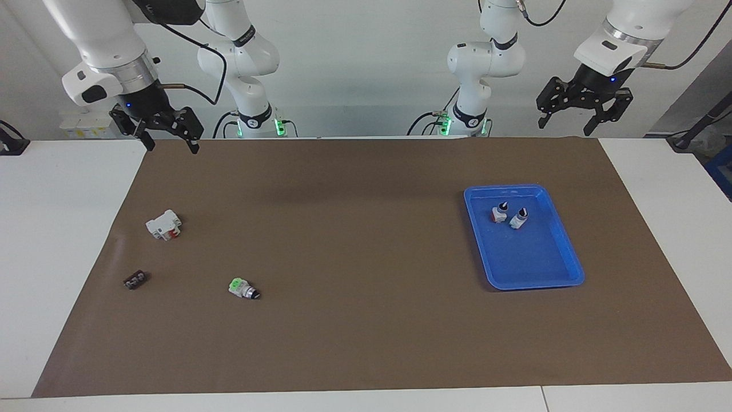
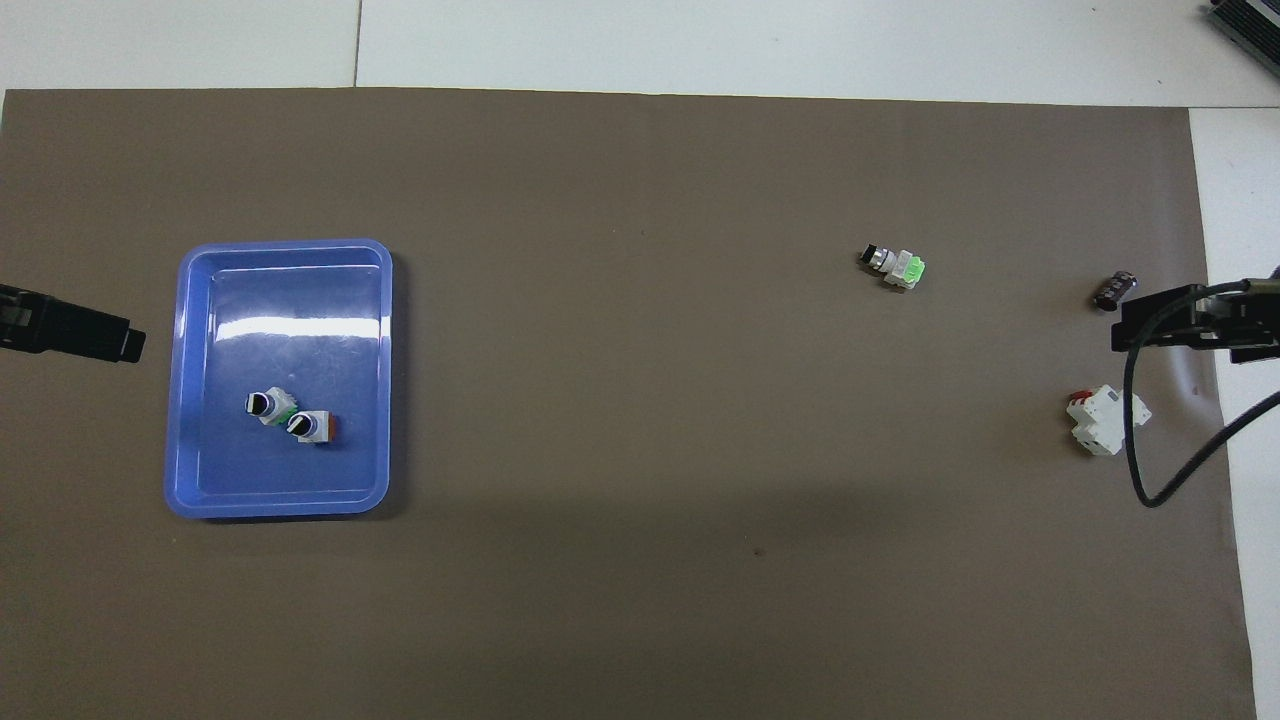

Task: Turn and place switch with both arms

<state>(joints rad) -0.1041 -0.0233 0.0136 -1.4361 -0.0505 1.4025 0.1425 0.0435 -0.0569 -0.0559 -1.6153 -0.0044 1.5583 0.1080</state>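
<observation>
The switch point(image 1: 519, 218) point(image 2: 268, 405), with a whitish, faintly green block, stands knob up in the blue tray point(image 1: 549, 274) point(image 2: 200, 480). It is right beside a red-based switch point(image 1: 498, 213) point(image 2: 315, 427). My left gripper point(image 1: 565, 127) point(image 2: 120, 345) hangs open and empty, high over the mat's edge at the left arm's end, apart from the tray. Over the mat's edge at the right arm's end, my right gripper point(image 1: 171, 146) point(image 2: 1165, 325) is also raised, open and empty.
A switch with a bright green block point(image 1: 243, 288) point(image 2: 895, 266) lies on its side on the brown mat. Toward the right arm's end lie a white breaker with red parts point(image 1: 163, 224) point(image 2: 1105, 420) and a small dark part point(image 1: 135, 280) point(image 2: 1113, 291).
</observation>
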